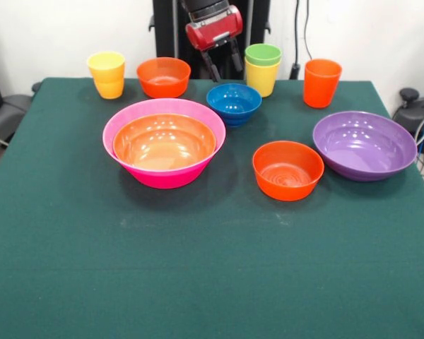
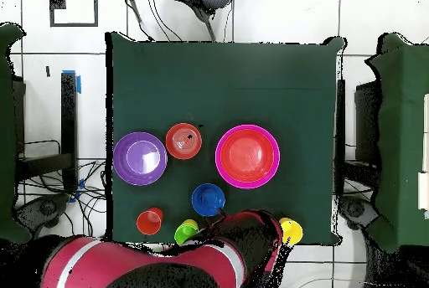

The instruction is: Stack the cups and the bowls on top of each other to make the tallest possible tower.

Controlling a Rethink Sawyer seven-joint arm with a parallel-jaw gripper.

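From above I see the green table (image 2: 226, 75) holding a purple bowl (image 2: 139, 158), small orange bowl (image 2: 183, 141), blue bowl (image 2: 208, 198), and pink bowl (image 2: 247, 156) nesting an orange one; my arm (image 2: 167, 259) covers the bottom edge.

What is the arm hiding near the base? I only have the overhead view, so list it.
Observer: A small orange bowl stands upright between the lone yellow cup and the blue bowl. The arm covers it in your view.
Operator: Check the green cup. Tell me whether it stands alone.
Observer: It does not. It sits nested in a second yellow cup.
Operator: Now report what the arm's end is doing.
Observer: The gripper hangs just behind the blue bowl, with its fingers apart and holding nothing.
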